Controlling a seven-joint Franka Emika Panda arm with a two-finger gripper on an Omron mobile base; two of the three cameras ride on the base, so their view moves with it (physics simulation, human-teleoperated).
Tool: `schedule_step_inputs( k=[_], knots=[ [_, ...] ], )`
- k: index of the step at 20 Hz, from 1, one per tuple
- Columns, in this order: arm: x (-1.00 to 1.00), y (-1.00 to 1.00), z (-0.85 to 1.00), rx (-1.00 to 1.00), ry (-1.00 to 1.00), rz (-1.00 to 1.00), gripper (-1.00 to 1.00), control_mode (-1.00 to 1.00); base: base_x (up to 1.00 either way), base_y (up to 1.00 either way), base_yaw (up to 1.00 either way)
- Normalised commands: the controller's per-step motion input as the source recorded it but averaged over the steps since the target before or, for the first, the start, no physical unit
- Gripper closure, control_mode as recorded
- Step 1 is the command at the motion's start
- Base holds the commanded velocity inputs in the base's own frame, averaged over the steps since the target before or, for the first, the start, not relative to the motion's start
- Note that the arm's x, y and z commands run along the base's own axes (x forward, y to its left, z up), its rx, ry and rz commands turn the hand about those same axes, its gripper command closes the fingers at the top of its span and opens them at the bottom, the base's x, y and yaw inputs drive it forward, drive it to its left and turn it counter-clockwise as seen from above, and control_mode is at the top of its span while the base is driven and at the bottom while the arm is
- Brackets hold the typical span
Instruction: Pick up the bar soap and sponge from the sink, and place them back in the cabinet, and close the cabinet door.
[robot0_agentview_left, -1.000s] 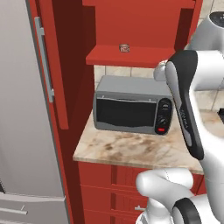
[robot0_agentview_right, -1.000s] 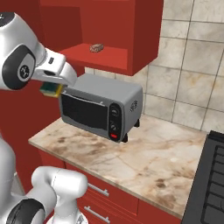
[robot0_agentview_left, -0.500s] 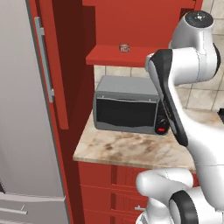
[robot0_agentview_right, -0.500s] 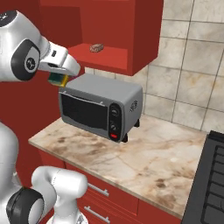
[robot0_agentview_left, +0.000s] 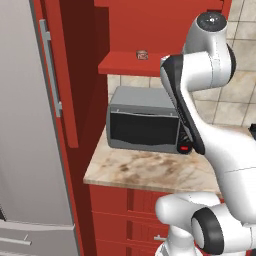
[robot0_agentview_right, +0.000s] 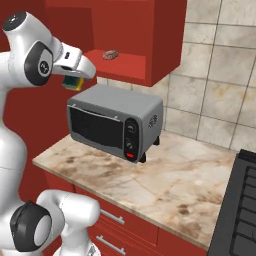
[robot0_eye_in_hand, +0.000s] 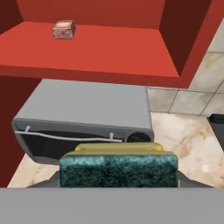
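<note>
Hand view, item one: sponge (robot0_eye_in_hand: 119, 168), green face toward the camera, yellow behind, clamped in the closed jaws of the gripper (robot0_agentview_right: 73, 80), held above the grey toaster oven (robot0_agentview_right: 115, 120) on the countertop (robot0_agentview_right: 165, 180). Item two: bar soap (robot0_eye_in_hand: 64, 29), already lying far back on the cabinet (robot0_agentview_right: 145, 30) shelf. Step in hand, as judged: carrying the sponge to that shelf. Next move calls for a lift and forward reach over the shelf's front edge, then release.

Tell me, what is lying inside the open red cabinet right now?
Only the bar soap lies on the cabinet shelf. The gripper holds the sponge outside it.
</note>
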Motion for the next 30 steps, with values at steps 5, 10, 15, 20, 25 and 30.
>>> schedule_step_inputs(
  k=[5, 10, 15, 20, 25, 30],
  knots=[
    [0.36, 0.0, 0.0, -0.07, -0.09, 0.0, 1.0, -1.0, 0.0, 0.0, 0.0],
    [0.37, 0.0, 0.0, -0.02, -0.05, 0.0, 1.0, -1.0, 0.0, 0.0, 0.0],
    [0.43, 0.0, 0.08, 0.0, -0.01, 0.0, 1.0, -1.0, 0.0, 0.0, 0.0],
    [0.47, -0.03, 0.04, 0.0, 0.0, 0.0, 1.0, -1.0, 0.0, 0.0, 0.0],
    [0.43, -0.15, 0.01, 0.0, 0.0, 0.0, 1.0, -1.0, 0.0, 0.0, 0.0],
    [0.37, -0.19, 0.0, 0.0, 0.0, 0.0, 1.0, -1.0, 0.0, 0.0, 0.0]
  ],
)
